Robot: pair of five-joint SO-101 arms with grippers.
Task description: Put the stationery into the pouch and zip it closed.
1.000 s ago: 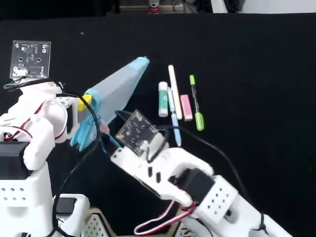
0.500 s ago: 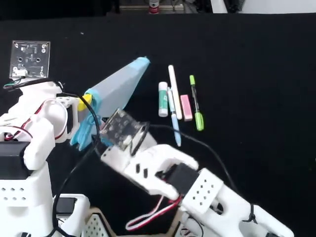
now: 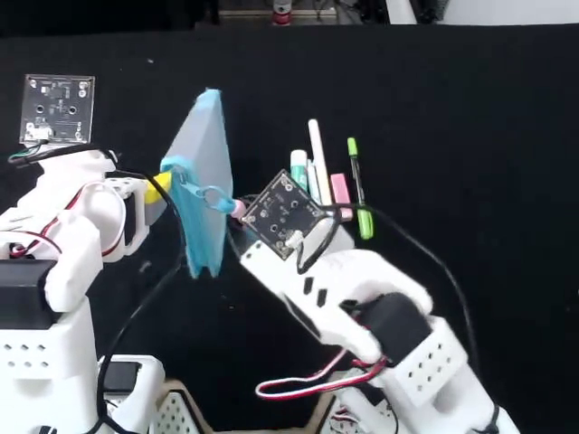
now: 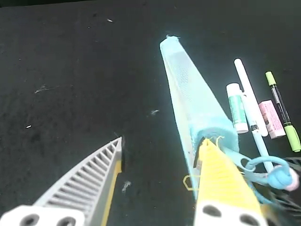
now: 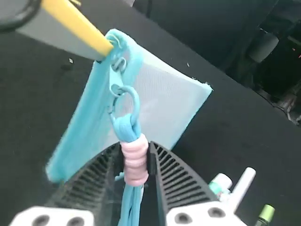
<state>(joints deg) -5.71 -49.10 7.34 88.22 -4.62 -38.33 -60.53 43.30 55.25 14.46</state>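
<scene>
The light blue pouch (image 3: 204,172) hangs above the black table, its zip end by my left gripper (image 4: 162,141). That gripper is open, with only its yellow finger (image 4: 218,179) touching the pouch's (image 4: 193,99) near end. My right gripper (image 5: 135,155) is shut on the pink bead (image 5: 134,162) of the zipper pull, whose blue ring (image 5: 126,101) hangs from the zip. To the pouch's right lie a glue stick (image 3: 298,165), a white pen (image 3: 317,145), a pink eraser (image 3: 341,192) and a green highlighter (image 3: 359,194).
A blue pen (image 4: 260,143) lies among the stationery, partly under my right arm (image 3: 362,307) in the high view. My left arm's white base (image 3: 172,416) fills the near left corner. Open black table stretches to the right and the back.
My right gripper went in to the pouch's zip end, then drew back to the right with the zipper pull. The pouch swung from hanging slanted to more upright in the high view, its far end turned left.
</scene>
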